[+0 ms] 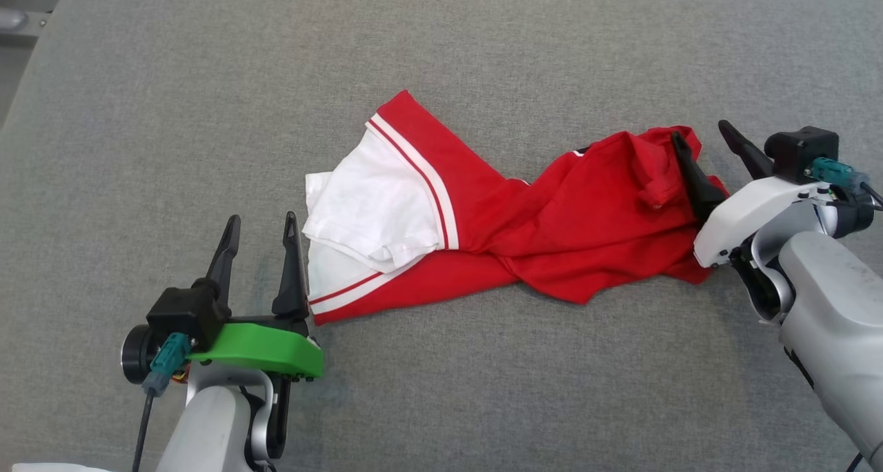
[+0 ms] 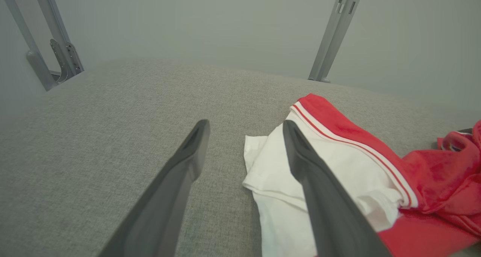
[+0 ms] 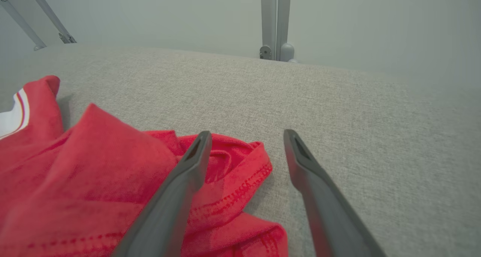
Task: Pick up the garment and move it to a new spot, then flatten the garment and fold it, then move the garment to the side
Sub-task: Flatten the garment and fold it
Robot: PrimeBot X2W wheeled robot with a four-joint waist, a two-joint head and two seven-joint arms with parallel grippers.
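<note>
1. Grey woven cloth is seen covering the bench [image 1: 441, 44], with a plain pale wall behind it in the wrist views.
2. A red and white garment [image 1: 552, 210] is laid crumpled and twisted across the middle of the bench. Its white part, edged with red and white stripes, is turned toward the robot's left, and its red part is bunched toward the right.
3. Grey metal posts [image 2: 336, 31] are seen standing past the far edge of the bench.
4. The right fingers [image 1: 693, 172] are held wide apart at the garment's red end, and nothing is gripped. One finger is placed over the bunched red hem, the other over bare bench just beside it.
5. The left fingers [image 1: 293, 265] are likewise spread wide and nothing is held. They are pointed up the head view at the garment's white end. One is placed by the white edge, the other over bare bench.
</note>
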